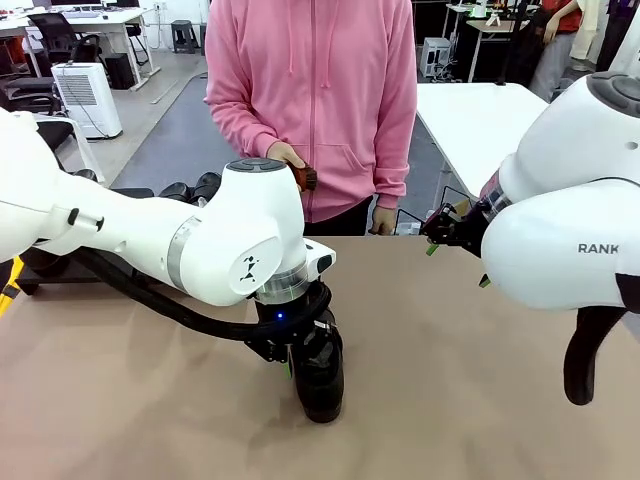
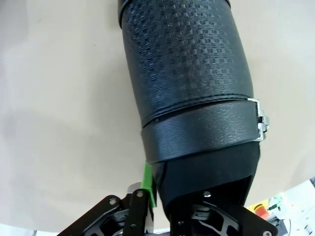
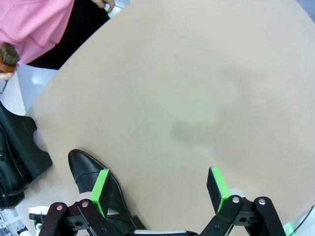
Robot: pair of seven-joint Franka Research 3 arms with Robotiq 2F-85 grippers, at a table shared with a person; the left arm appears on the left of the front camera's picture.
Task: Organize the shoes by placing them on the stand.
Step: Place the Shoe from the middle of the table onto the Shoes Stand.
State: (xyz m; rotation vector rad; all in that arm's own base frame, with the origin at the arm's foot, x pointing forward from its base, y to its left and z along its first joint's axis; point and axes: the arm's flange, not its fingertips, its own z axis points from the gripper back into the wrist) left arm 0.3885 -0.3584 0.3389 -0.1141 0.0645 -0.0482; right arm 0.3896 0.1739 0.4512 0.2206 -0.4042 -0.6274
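The left end effector (image 1: 300, 362) is clamped on the heel end of a black shoe (image 1: 321, 377) resting on the counter (image 1: 450, 400), apparently to lift it toward the stand (image 3: 22, 142), while the right end effector (image 3: 160, 189) hangs open.

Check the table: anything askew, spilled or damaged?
Nothing stands out. The left end effector is closed on a black shoe on the tan table; no spill or damage shows.

White arms (image 1: 200, 240), blk grippers w/ green pads (image 3: 101, 189); pink hoodie (image 1: 310, 90).
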